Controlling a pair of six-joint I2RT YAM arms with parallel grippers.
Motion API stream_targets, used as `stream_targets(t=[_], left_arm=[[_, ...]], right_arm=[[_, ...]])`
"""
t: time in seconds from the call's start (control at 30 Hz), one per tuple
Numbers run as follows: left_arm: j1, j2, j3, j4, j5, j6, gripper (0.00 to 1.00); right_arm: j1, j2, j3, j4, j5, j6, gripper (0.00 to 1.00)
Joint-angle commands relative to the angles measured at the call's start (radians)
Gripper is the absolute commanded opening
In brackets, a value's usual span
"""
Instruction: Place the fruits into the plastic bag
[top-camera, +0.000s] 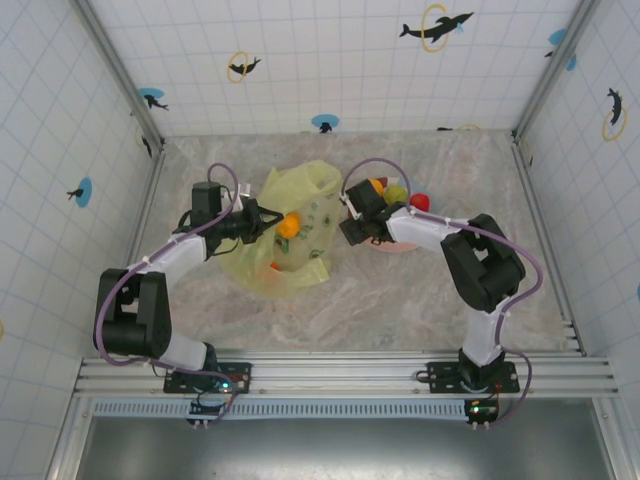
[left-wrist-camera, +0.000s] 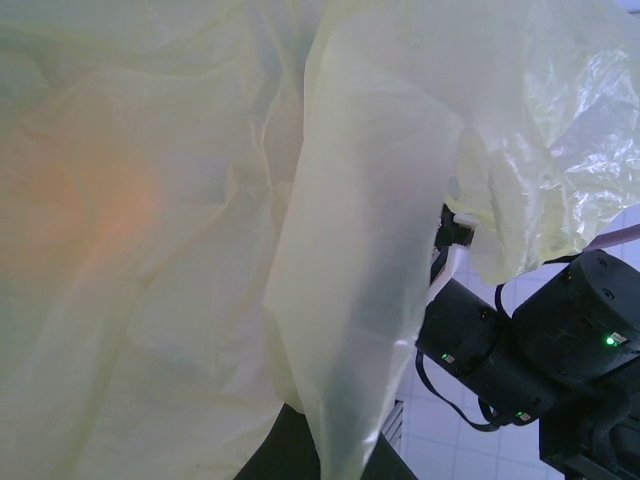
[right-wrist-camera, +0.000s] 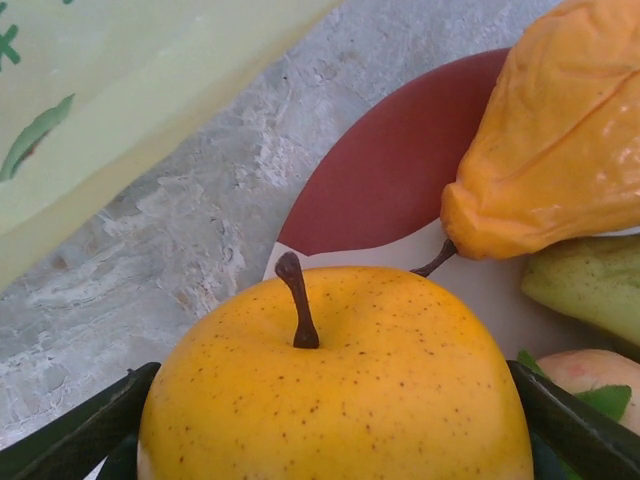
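The yellow-green plastic bag lies at the table's middle left, an orange fruit and a small red one showing through it. My left gripper is shut on the bag's left edge, holding film up over its camera. On the plate a speckled yellow-orange apple sits between my right gripper's fingers, which are closing on it. My right gripper hangs over the plate's left side. An orange pear-shaped fruit and a green one lie beside the apple.
The plate stands right of the bag, with a green fruit and a red fruit on its far side. Marbled tabletop separates bag and plate. Tiled walls close in the back and sides.
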Motion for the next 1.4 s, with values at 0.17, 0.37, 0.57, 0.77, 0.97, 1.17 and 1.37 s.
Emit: stream_targets(t=[0.17, 0.37, 0.57, 0.77, 0.97, 1.17, 1.37], left_arm=[[0.008, 0.004, -0.007, -0.001, 0.016, 0.006, 0.00], [0.008, 0.001, -0.007, 0.001, 0.017, 0.004, 0.00], [0.008, 0.000, -0.011, 0.012, 0.019, -0.005, 0.00], [0.008, 0.005, -0.013, 0.014, 0.023, -0.010, 0.00], [0.008, 0.002, -0.014, 0.017, 0.025, -0.007, 0.00], [0.008, -0.002, -0.017, 0.030, 0.033, -0.014, 0.00], [0.008, -0.016, -0.024, 0.053, 0.043, -0.027, 0.00]], right_arm=[[0.004, -0.050, 0.003, 0.000, 0.017, -0.008, 0.75], [0.004, -0.200, -0.123, 0.051, -0.016, 0.044, 0.73], [0.026, -0.399, -0.391, 0.375, -0.238, 0.148, 0.71], [0.096, -0.374, -0.423, 0.580, -0.279, 0.176, 0.70], [0.155, -0.244, -0.339, 0.667, -0.289, 0.166, 0.70], [0.175, -0.122, -0.275, 0.753, -0.334, 0.208, 0.69], [0.207, -0.005, -0.211, 0.856, -0.343, 0.268, 0.69]])
